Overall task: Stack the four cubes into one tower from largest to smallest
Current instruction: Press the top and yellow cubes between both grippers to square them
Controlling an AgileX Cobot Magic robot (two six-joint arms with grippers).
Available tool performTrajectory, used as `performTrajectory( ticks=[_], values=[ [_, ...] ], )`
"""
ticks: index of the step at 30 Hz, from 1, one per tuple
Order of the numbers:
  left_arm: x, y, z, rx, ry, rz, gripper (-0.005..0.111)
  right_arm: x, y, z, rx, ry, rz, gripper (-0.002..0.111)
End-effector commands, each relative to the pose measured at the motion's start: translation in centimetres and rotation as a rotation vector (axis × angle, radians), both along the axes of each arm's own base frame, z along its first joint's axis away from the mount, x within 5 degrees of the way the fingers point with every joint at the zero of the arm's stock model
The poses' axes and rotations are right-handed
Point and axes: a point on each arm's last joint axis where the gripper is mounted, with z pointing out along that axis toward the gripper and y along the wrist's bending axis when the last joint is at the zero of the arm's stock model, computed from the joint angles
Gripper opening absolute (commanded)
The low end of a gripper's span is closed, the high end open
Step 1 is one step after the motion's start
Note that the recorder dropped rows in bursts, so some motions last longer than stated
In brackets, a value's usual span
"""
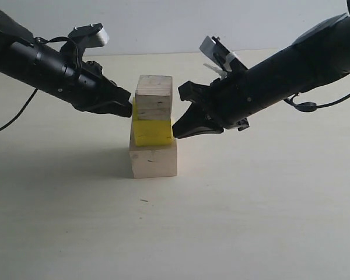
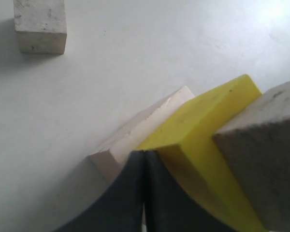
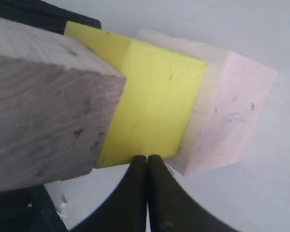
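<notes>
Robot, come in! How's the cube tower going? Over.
Left gripper, right gripper: jaws shut, empty, flanking the yellow cube. Three stacked: pale base cube, yellow, grained cube on top. Smallest cube apart on the table.

- The left arm (image 1: 41, 61) comes in from the upper left of the exterior view and slopes down toward the middle.
- The left gripper (image 1: 126, 109) is closed; in the left wrist view its dark fingers (image 2: 125, 203) press together along a thin seam.
- The right arm (image 1: 297, 64) comes in from the upper right and slopes down toward the middle.
- The right gripper (image 1: 176, 130) is closed too; in the right wrist view its fingers (image 3: 162, 208) lie tight side by side.
- The two gripper tips point toward each other and stay apart, the left tip higher than the right.
</notes>
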Motion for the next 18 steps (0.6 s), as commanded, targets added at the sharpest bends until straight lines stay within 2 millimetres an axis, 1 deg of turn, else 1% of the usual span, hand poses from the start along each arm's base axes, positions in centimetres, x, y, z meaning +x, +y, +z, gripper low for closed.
performTrajectory(
  ticks=[1,5,9,13,18],
  values=[
    [0.1,0.0,0.2,-0.003,-0.008,-0.003,0.0,-0.2,1.0,-0.3,0.032,-0.012,0.018,0.0],
    [0.1,0.1,0.2,0.005,-0.008,-0.009,0.0,-0.2,1.1,-0.4,0.014,-0.015,0.008,0.0],
    [0.0,0.1,0.2,0.002,0.001,-0.012,0.0,0.0,0.6,-0.7,-0.051,-0.039,-0.002,0.0],
    [-0.3,0.0,0.2,-0.008,0.033,-0.027,0.0,0.1,0.5,-0.4,-0.055,-0.054,-0.018,0.0],
    [-1.2,0.3,-0.4,0.002,0.061,-0.022,0.0,0.2,0.6,-0.1,-0.037,-0.054,-0.033,0.0]
  ],
)
